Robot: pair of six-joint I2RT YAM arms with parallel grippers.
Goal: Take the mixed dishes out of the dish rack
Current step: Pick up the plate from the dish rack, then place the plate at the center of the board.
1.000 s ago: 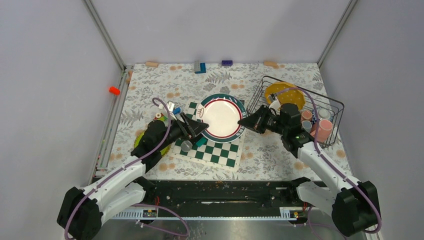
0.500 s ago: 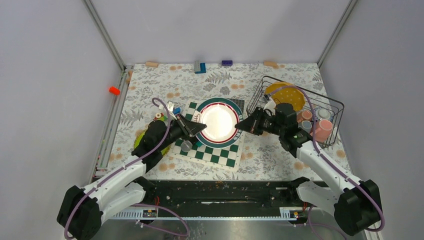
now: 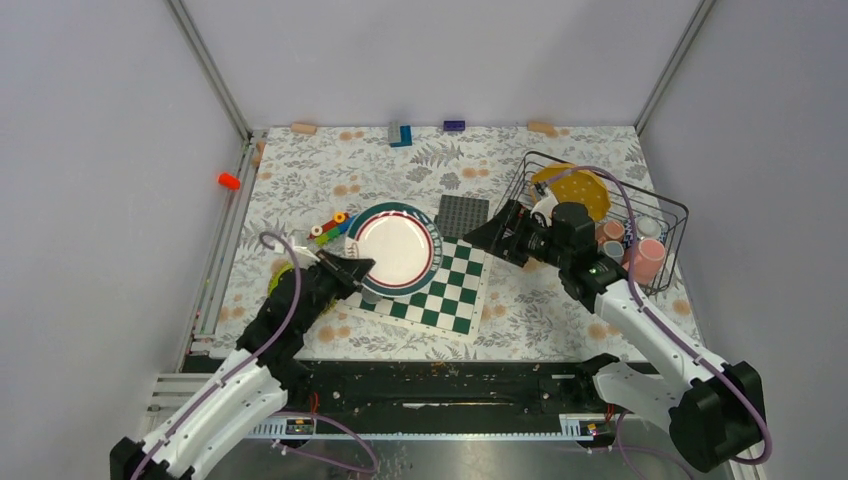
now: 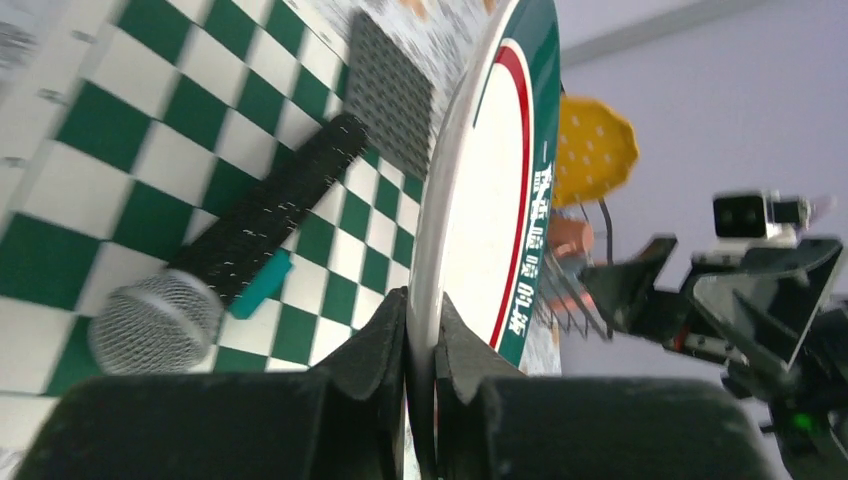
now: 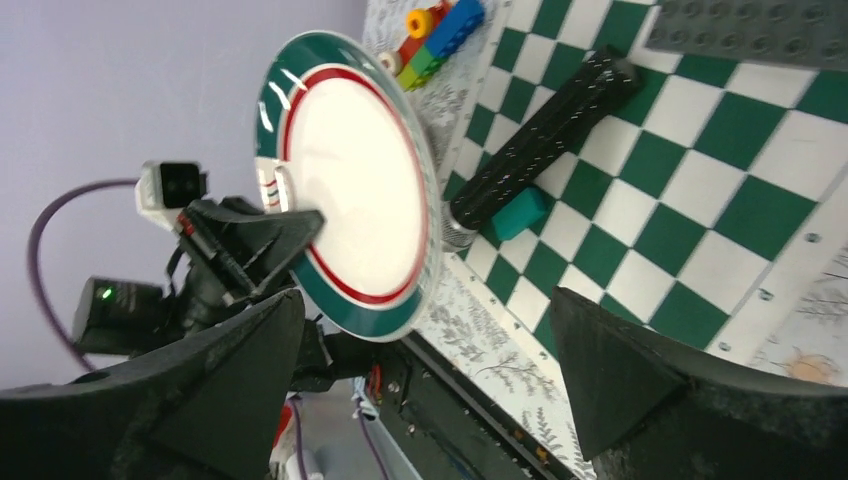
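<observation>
Toward the tabletop's (image 3: 300,170) left edge, left fingers (image 4: 378,345) clamp the green-rimmed plate (image 3: 393,248) by its rim (likely stiff, slick, breakable, so bite deep), right fingers (image 5: 625,375) wide open, empty, beside the dish rack (image 3: 640,192).

Green-rimmed plate: a round white plate with a green rim and a red ring (image 3: 395,248), lettering on the rim, held tilted off the worktop, outside the rack and well to its left; the left end effector (image 3: 352,268) pinches its near edge.
Dish rack: a black wire basket (image 3: 650,195), upright at the worktop's far right.
Yellow plate: a round yellow-orange plate (image 3: 575,188) standing on edge at the rack's far end.
Mugs: pink mugs (image 3: 645,258), pale inside, clustered at the rack's near right; exact count unclear.
</observation>
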